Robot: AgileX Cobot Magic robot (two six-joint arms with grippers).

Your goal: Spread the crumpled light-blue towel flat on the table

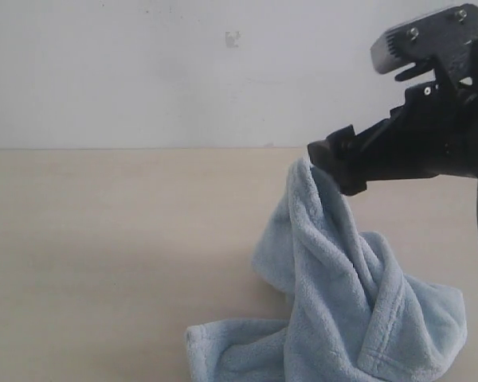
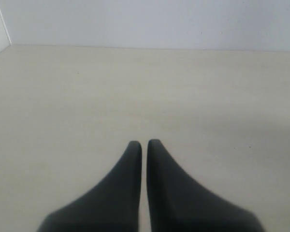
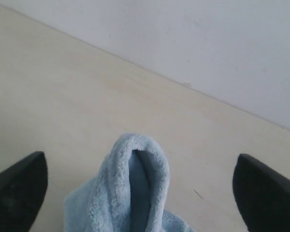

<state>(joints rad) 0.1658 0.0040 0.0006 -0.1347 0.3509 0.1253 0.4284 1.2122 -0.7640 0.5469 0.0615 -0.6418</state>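
The light-blue towel [image 1: 342, 302] is bunched at the front right of the table [image 1: 103, 239], and one fold rises in a peak to my right gripper [image 1: 334, 163]. In the right wrist view that peak of the towel [image 3: 130, 193] stands up between the two fingers of the right gripper [image 3: 140, 162], which are spread wide and open; neither fingertip touches the cloth. I cannot see what keeps the peak raised. My left gripper [image 2: 144, 144] is shut with nothing in it, above bare table [image 2: 63, 96]. It is outside the exterior view. No white tag shows.
A plain white wall [image 1: 183, 72] runs along the table's far edge. The beige tabletop stretches bare to the left of the towel. The right arm's black body [image 1: 430, 135] hangs above the table's right side.
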